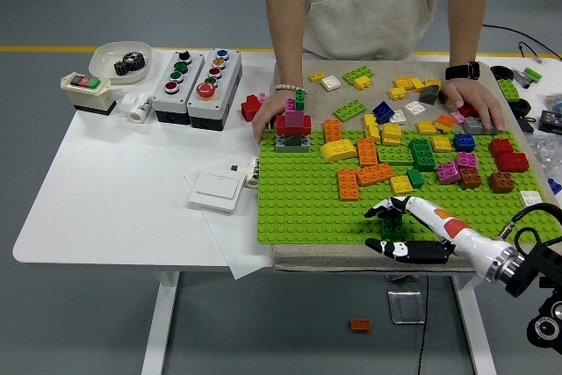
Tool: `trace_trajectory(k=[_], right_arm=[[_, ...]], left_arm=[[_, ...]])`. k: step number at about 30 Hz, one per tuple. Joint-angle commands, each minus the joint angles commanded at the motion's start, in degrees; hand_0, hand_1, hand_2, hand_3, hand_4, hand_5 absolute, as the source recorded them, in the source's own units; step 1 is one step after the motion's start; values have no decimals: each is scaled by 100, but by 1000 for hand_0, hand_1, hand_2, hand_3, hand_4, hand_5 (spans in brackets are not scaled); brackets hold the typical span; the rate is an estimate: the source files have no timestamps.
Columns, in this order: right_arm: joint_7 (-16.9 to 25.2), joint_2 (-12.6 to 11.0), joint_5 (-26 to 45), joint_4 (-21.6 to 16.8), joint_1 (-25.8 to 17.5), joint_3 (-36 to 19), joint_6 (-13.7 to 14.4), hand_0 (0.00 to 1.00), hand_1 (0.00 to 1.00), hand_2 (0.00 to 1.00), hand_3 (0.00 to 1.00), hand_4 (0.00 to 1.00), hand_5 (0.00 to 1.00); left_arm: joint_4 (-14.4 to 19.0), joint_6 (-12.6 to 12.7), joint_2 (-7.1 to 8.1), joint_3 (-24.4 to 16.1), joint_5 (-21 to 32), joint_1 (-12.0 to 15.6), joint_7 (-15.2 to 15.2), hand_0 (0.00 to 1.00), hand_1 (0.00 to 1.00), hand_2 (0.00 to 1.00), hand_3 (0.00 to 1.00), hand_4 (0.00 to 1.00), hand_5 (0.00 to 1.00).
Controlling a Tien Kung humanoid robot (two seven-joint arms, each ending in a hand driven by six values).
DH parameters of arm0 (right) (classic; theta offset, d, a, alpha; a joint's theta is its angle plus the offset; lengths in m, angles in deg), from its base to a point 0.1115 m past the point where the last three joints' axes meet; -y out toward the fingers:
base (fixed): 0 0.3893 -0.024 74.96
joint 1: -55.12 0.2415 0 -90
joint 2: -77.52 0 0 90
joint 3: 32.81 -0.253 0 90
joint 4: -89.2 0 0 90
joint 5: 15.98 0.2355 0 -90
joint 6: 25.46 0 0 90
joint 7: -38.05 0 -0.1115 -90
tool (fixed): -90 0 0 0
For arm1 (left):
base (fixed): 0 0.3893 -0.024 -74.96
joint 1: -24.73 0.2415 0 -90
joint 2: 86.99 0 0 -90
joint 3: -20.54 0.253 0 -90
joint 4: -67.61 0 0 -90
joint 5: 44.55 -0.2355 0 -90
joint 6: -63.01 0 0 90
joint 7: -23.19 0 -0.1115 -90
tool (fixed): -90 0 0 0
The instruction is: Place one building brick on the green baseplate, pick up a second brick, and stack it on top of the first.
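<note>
Grey floor shows around a white worktop (114, 208) with a big green baseplate (303, 204) lying on a tan mat. At about 5 o'clock on the baseplate, near its front edge, the right hand (395, 227) has its fingers (379, 210) and thumb open over a small dark green brick (392, 229). The brick is short and blocky, and it sits low against the baseplate. I cannot tell if it is pressed down onto the studs.

Just past the hand, toward 12 o'clock, lie a yellow brick (400, 184) and some flat orange bricks (364, 173). More bricks in red, blue, pink, brown and yellow are spread toward 1 and 2 o'clock. At 10 o'clock on the baseplate stands a little tower (293, 125) of grey, red, pink and green bricks.

A person stands at the far side. One hand (270, 116) rests beside the tower, and the other hand (474, 101) lies among the loose bricks at 2 o'clock.

Left of the baseplate are a white switch plate (217, 190) and two grey button boxes (195, 76).
</note>
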Motion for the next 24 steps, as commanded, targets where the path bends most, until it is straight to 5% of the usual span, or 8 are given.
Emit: trace_trajectory(k=[24], right_arm=[[-84, -57, -139, -172, -31, -63, -17, 745, 721, 756, 682, 875, 627]], left_arm=[[6, 6, 6, 28, 27, -25, -7, 807, 813, 813, 624, 720, 681]])
